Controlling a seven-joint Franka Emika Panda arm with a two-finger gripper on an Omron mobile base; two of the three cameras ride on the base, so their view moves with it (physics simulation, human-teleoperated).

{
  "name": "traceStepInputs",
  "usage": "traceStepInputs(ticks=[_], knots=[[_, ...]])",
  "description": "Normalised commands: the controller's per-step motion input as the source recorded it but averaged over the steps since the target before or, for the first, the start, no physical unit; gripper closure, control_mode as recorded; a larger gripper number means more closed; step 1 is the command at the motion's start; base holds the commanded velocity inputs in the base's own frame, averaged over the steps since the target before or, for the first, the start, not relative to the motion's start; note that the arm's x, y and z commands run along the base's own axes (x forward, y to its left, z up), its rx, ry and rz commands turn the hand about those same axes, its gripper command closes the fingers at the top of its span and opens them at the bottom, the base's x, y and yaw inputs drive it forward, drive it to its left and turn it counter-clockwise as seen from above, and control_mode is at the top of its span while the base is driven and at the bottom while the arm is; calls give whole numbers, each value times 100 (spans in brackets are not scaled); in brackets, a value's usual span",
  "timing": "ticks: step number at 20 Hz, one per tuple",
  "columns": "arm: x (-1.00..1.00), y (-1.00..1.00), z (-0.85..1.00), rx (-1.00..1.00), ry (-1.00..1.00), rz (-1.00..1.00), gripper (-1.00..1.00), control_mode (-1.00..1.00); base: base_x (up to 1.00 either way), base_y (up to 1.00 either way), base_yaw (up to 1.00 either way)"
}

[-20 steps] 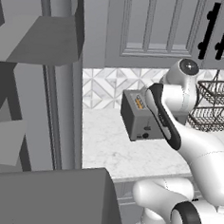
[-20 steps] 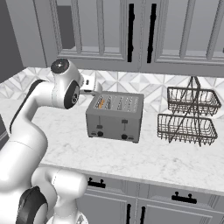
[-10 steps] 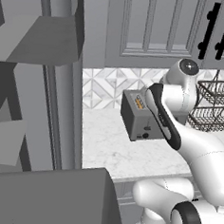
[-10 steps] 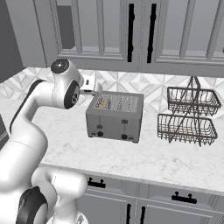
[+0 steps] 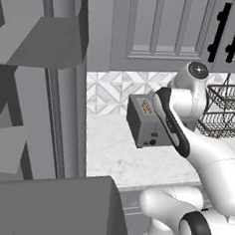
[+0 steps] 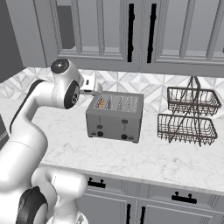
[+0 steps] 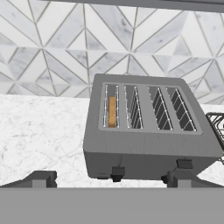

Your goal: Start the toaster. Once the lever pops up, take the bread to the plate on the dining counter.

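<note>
The dark grey toaster [image 6: 114, 117] [image 5: 148, 126] [image 7: 148, 131] stands on the marble counter near the tiled wall. Its left lever sits low on the front face, the right one higher. The bread [image 7: 112, 110] [image 6: 101, 103] [image 5: 146, 109] is down in the end slot, with only its tan top edge showing. My gripper [image 7: 113, 179] hovers above and in front of the toaster, looking down at it. It is open, its fingertips [image 7: 41, 178] spread wide with nothing between them. The arm's elbow [image 6: 65, 87] rises left of the toaster. The plate and the dining counter are out of view.
A two-tier wire basket [image 6: 188, 116] [image 5: 225, 110] [image 7: 216, 124] stands on the counter beside the toaster. Grey upper cabinets [image 6: 131, 35] hang above. A tall grey unit [image 5: 35, 108] closes off the counter's other end. Bare marble [image 6: 144, 157] lies in front of the toaster.
</note>
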Motion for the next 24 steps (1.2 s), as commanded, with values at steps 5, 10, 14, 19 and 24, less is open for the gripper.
traceStepInputs(ticks=[5, 10, 14, 19, 24], knots=[[0, 0, 0, 0, 0, 0, -100, -100, 0, 0, 0], [0, 0, 0, 0, 0, 0, -100, -100, 0, 0, 0], [0, 0, 0, 0, 0, 0, -100, -100, 0, 0, 0], [0, 0, 0, 0, 0, 0, -100, -100, 0, 0, 0], [0, 0, 0, 0, 0, 0, -100, -100, 0, 0, 0]])
